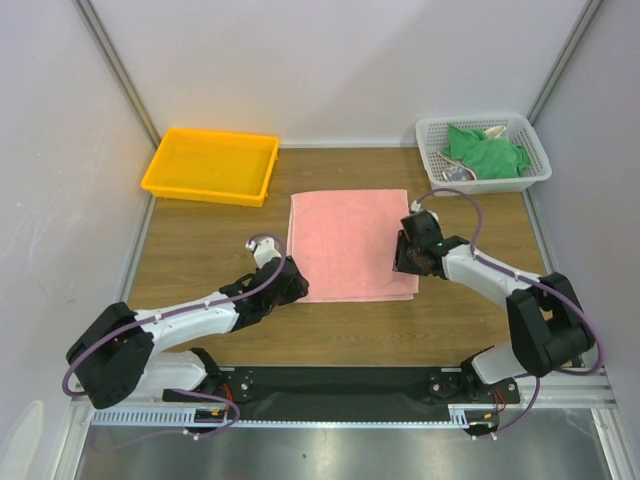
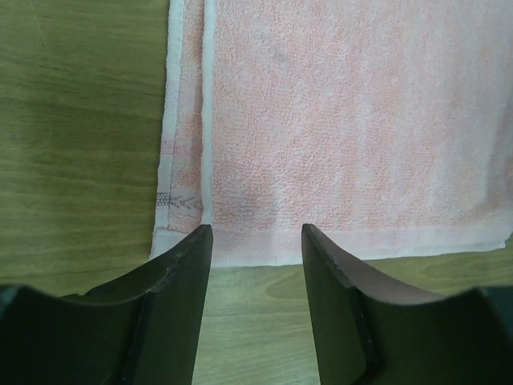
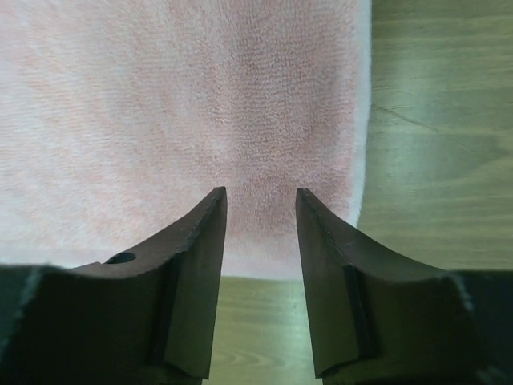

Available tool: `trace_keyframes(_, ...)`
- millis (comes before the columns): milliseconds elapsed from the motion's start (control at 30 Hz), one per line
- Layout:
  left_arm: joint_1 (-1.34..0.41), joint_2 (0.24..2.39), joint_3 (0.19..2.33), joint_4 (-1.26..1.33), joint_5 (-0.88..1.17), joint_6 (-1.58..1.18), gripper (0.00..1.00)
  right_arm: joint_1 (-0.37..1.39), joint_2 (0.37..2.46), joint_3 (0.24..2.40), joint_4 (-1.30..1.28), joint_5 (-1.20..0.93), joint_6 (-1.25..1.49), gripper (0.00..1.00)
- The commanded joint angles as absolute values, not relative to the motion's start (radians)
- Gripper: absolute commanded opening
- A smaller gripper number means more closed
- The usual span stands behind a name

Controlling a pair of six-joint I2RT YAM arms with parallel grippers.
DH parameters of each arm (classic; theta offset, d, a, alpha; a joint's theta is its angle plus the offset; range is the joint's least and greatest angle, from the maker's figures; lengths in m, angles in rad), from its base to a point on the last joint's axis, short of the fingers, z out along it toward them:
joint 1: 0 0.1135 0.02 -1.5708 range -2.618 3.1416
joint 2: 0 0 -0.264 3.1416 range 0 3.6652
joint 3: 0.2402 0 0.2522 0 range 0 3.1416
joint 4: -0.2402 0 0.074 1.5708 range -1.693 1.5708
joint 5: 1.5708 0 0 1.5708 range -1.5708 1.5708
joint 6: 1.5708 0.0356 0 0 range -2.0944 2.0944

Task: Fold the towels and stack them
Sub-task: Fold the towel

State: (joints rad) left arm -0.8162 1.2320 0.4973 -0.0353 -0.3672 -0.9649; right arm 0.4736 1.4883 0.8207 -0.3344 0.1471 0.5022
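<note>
A salmon-pink towel (image 1: pixel 350 243) lies flat, folded in layers, in the middle of the table. My left gripper (image 1: pixel 293 281) sits at its near left corner, open, with bare wood and the towel's hem (image 2: pixel 264 255) between its fingers. My right gripper (image 1: pixel 407 255) is at the towel's right edge, open over the pink cloth (image 3: pixel 256 160), holding nothing. A green towel (image 1: pixel 485 150) is bunched in the white mesh basket (image 1: pixel 432 140) at the back right, with a bit of patterned cloth (image 1: pixel 457 175) beside it.
A yellow plastic tray (image 1: pixel 211 165) stands at the back left of the wooden table (image 1: pixel 200 250). White walls close in the back and both sides. Both arms reach in from the near edge.
</note>
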Motion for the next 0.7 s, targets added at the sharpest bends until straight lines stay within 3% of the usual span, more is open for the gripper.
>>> trace_keyframes(0,-0.799,1.216,0.477,-0.011,-0.336,-0.931,0.54,0.414,1.399,0.830,-0.384,0.095,0.503,0.46)
trace_keyframes(400,-0.793,1.273,0.452,0.043,-0.299,-0.948,0.53,0.295,1.316,0.701,-0.361,0.025,0.494,0.47)
trace_keyframes(667,-0.793,1.229,0.451,-0.020,-0.336,-0.945,0.59,0.278,1.333,0.687,-0.339,0.020,0.492,0.47)
